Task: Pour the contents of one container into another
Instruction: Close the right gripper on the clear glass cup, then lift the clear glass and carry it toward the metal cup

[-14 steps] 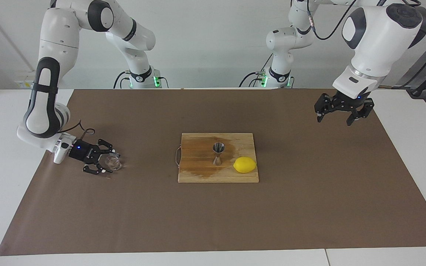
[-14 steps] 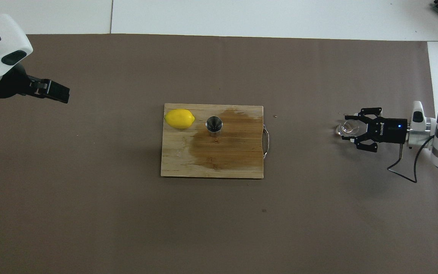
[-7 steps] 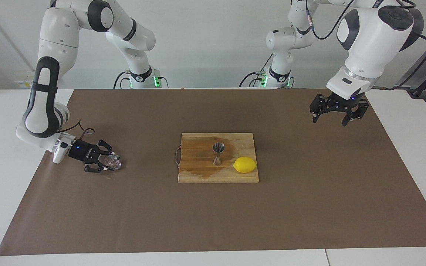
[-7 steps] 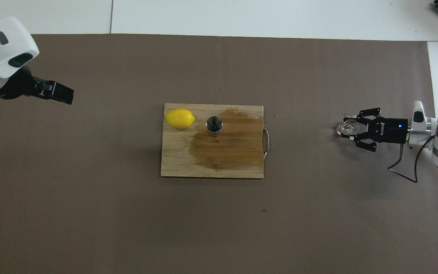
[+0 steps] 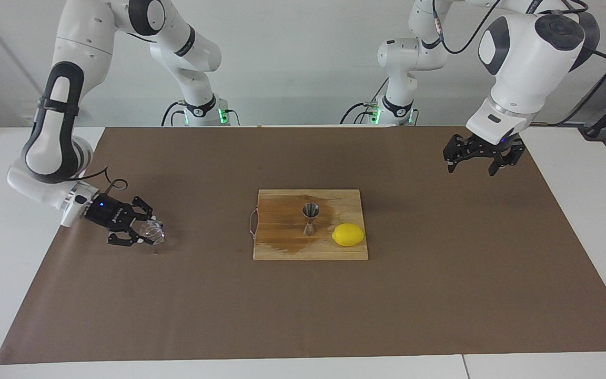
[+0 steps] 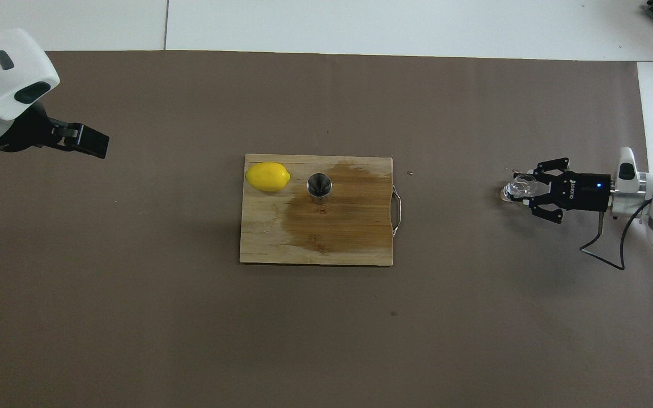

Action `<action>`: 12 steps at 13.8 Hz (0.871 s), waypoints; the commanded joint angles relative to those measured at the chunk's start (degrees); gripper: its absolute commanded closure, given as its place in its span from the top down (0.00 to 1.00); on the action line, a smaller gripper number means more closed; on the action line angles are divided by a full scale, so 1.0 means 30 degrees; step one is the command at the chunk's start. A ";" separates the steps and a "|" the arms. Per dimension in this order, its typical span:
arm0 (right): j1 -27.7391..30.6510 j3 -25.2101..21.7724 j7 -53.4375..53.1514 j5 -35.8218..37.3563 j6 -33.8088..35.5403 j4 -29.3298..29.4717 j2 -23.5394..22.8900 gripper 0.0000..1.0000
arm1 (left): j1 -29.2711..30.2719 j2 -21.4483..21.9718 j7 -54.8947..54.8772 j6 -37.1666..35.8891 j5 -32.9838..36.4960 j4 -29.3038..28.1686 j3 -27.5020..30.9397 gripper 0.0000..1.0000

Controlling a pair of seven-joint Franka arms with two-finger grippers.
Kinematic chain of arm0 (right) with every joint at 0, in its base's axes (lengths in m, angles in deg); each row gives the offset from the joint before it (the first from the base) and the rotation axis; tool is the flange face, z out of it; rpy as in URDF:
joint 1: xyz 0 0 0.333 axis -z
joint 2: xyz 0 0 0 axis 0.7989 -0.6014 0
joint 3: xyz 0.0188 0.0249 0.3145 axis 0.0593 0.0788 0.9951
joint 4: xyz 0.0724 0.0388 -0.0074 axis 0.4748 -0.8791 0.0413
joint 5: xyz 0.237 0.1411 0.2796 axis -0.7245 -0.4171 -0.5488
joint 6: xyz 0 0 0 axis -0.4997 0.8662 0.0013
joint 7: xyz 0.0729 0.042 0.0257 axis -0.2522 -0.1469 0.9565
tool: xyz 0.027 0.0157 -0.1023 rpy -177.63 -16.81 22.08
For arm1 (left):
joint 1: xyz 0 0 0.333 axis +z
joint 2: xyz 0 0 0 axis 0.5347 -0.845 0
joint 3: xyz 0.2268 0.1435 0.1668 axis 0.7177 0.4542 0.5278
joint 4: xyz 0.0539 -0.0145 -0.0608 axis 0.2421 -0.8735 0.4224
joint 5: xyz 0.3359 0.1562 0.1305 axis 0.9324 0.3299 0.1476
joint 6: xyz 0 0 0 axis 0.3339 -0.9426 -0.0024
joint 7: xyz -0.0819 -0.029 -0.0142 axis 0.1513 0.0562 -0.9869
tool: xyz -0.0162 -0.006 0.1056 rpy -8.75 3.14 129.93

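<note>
Clamped sideways on the tiny glass cup point(image 5: 150, 229), the right gripper point(image 5: 144, 232) holds it low over the brown paper at its end of the table. Left gripper point(image 5: 475, 162) hangs open and empty, waiting. Farther out, the steel jigger point(image 5: 311, 218) stands on the wet cutting board point(image 5: 282, 247) beside the lemon point(image 5: 348, 235); its mouth looks wide, so a tilted carry could probably spill early.

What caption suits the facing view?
Right end effector grips the tiny clear glass cup; shiny steel hourglass jigger and yellow lemon stand on the wooden cutting board.
</note>
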 commanded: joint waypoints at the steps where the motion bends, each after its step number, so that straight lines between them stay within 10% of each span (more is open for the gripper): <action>1: -0.1280 0.0017 -0.1725 0.1183 -0.0637 -0.0304 0.1914 0.01 | -0.0417 0.1607 -0.0056 -0.0098 -0.0304 -0.2299 0.0723 1.00; 12: -0.8425 -0.0012 -0.8079 0.1213 -0.5113 -0.0246 0.2679 0.00 | -0.0387 0.2840 -0.0114 -0.2384 -0.0421 -0.2068 0.1750 1.00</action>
